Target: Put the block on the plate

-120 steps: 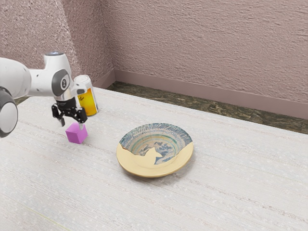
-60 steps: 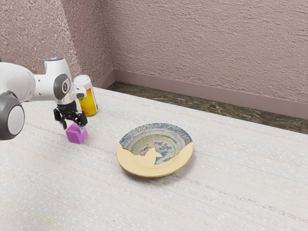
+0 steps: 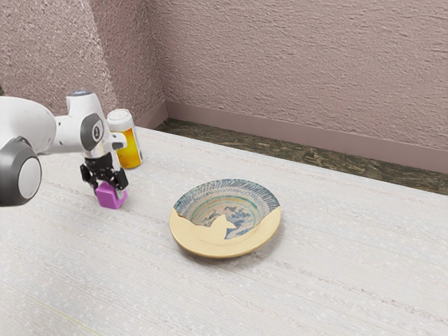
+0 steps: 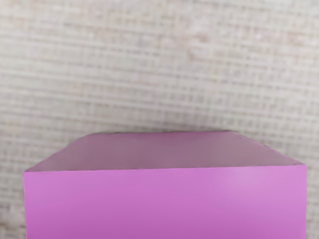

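My gripper is low over the purple block in the exterior view, its open fingers on either side of the block's upper part. The block rests on the table. The wrist view has the block large at its lower edge, just under the hand. Apart from them, toward the exterior view's right, lies the plate, cream with a blue patterned part; its inside holds nothing.
A can with a white top and yellow-orange side stands close behind the gripper on the pale table. Beyond the table's far edge rises a rough pinkish wall.
My hand has come down over the block, and the fingers now reach lower beside it. The block, plate and can have stayed where they were.
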